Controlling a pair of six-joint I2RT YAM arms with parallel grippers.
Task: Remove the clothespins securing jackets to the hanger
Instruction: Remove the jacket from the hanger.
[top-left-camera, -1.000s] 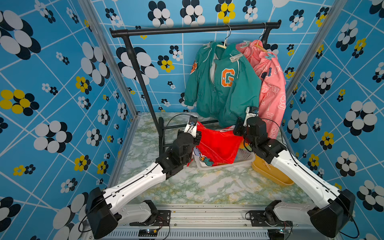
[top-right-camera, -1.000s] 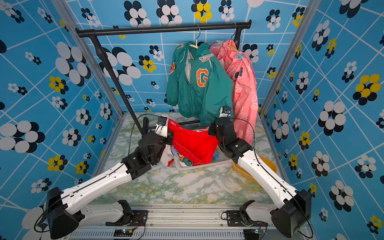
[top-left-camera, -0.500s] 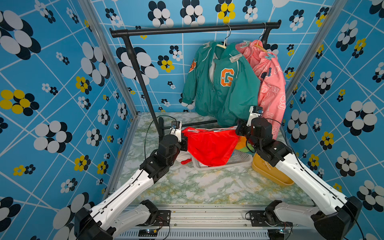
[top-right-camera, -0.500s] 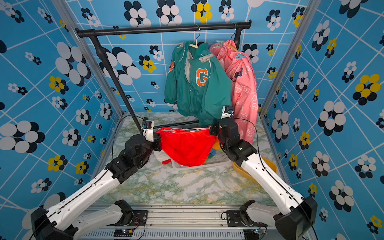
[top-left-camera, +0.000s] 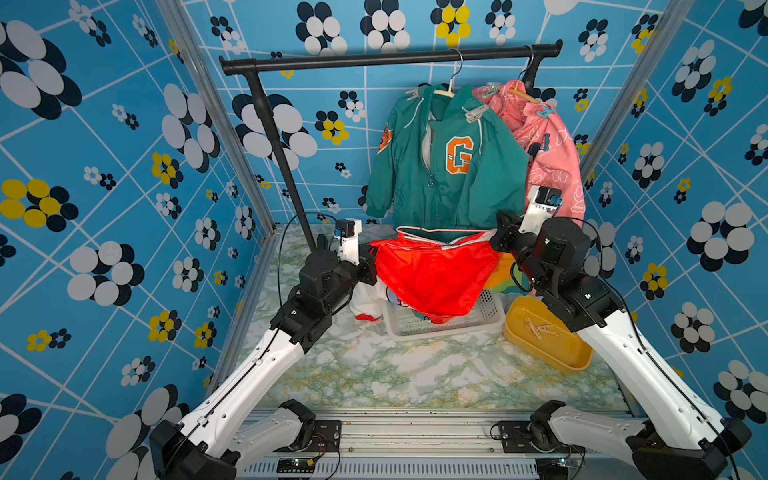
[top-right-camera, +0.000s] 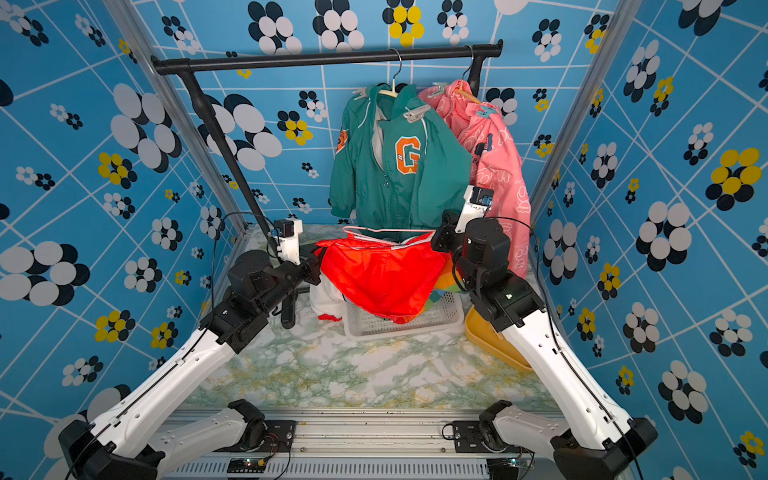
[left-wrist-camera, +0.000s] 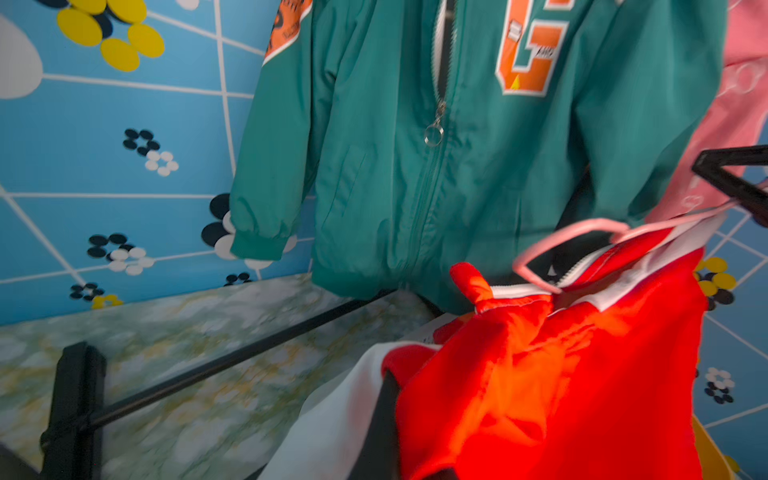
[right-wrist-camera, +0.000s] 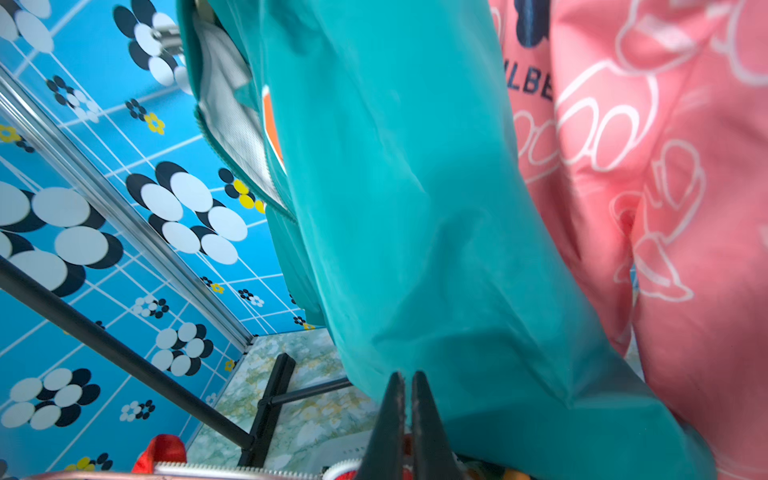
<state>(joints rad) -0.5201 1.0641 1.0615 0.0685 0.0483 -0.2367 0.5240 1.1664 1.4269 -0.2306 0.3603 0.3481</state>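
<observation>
Red nylon, item one: red jacket (top-left-camera: 434, 278), strung level between your two pincers at mid-frame in both top views. Left gripper (top-left-camera: 371, 259): jaws together, clamped on the jacket's left corner. Right gripper (top-left-camera: 497, 240): jaws together at its right corner, where the zip edge meets the end of a pink hanger (left-wrist-camera: 569, 232). Whether it pinches cloth, wire or both, you cannot tell. No pin shows on this jacket.

Item two: basket (top-left-camera: 482, 320), white, directly beneath the sagging red cloth. Judged: a straight lowering would lay the jacket in it.

Item three: clothespins (top-left-camera: 476, 113), the relation your coming work turns on.
- Place: above both pincers, well apart from them, on the shoulders of the green jacket (top-left-camera: 440, 178) and pink jacket (top-left-camera: 548, 141).
- Count: four show. Pale ones sit at both green shoulders and at pink's left shoulder in the frame, and a teal pin (top-left-camera: 545, 109) at its right.
- Axis: the nearest lies slantwise along the green shoulder; the others are too small to tell.
- Nearer arm: the right one, its wrist view filled with green and pink cloth.

Item four: tray (top-left-camera: 577, 361), yellow, lower right beside the right arm, holding loose pins (top-left-camera: 536, 330).

Item five: rail (top-left-camera: 374, 62), black, across the upper frame. Marble table (top-left-camera: 415, 374) below. Patterned walls (top-left-camera: 124, 166) close in on three sides, so expect little side room.
</observation>
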